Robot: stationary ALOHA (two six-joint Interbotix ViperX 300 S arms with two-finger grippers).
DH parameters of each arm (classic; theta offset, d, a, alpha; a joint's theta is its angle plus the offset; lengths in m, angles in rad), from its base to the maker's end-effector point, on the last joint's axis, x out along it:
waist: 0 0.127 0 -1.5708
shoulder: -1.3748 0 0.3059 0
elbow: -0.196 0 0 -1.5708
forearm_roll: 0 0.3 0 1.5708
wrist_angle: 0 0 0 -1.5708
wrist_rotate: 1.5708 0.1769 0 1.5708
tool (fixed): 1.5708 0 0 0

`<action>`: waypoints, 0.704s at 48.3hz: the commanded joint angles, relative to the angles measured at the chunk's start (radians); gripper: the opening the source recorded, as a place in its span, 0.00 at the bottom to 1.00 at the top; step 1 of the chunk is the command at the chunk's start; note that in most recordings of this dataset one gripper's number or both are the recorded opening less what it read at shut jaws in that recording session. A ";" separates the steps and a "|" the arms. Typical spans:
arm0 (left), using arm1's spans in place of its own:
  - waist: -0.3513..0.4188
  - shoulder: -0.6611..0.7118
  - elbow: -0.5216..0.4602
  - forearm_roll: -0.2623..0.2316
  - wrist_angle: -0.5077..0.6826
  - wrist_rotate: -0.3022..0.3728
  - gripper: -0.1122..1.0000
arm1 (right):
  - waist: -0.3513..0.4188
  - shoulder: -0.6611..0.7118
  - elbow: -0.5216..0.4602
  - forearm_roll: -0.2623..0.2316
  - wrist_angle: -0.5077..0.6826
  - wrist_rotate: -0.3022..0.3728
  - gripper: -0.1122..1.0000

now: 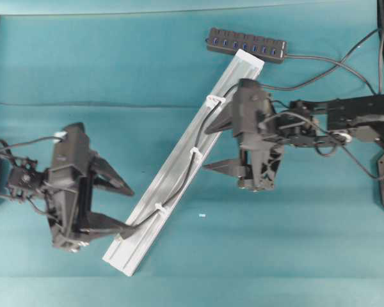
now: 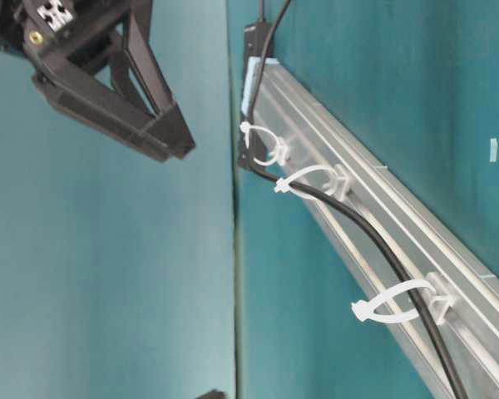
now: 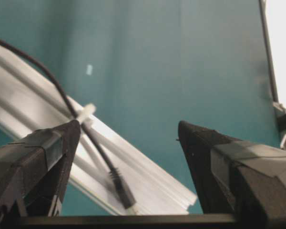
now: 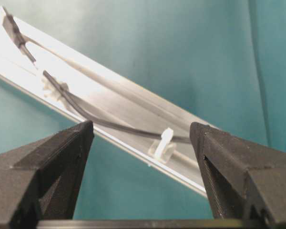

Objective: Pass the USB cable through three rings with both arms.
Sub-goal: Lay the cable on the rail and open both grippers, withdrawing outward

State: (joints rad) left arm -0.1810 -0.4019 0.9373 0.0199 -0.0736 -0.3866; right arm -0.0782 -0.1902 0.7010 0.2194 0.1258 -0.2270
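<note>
Black and thin, the USB cable (image 1: 193, 167) lies along the silver aluminium rail (image 1: 155, 225), running from the black hub (image 1: 246, 45) at the rail's far end down through all three white rings: the upper ring (image 1: 212, 101), the middle ring (image 1: 196, 153) and the lower ring (image 1: 160, 207). Its small plug (image 3: 124, 192) rests on the rail's lower end, just past the lower ring. By the look of things the threading is done or nearly so. The left gripper (image 1: 118, 208) has its jaws spread wide with nothing between them, one fingertip close to the plug end; the right gripper (image 1: 221, 147) is likewise wide apart and empty, beside the rail near the upper and middle rings. The cord looks light and limp, likely to sag and bend wherever it is not supported, so pushing it would buckle it; pulling from the lead end suits it better. The stiff plug is the surest place to pinch, since the round sheath could slip or roll between the pointed fingers. The thin plastic rings look flexible and could twist if the cord is tugged sideways.
</note>
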 commanded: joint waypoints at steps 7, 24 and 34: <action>0.044 -0.127 0.025 0.003 -0.005 0.003 0.91 | -0.023 -0.071 0.052 0.002 -0.064 0.018 0.86; 0.115 -0.250 0.069 0.003 -0.005 0.035 0.91 | -0.040 -0.130 0.109 0.002 -0.081 0.020 0.86; 0.144 -0.314 0.074 0.003 -0.005 0.087 0.91 | -0.040 -0.150 0.109 0.002 -0.081 0.020 0.86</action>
State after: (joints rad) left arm -0.0476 -0.6305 1.0216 0.0199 -0.0736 -0.3114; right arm -0.1166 -0.3298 0.8145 0.2194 0.0537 -0.2163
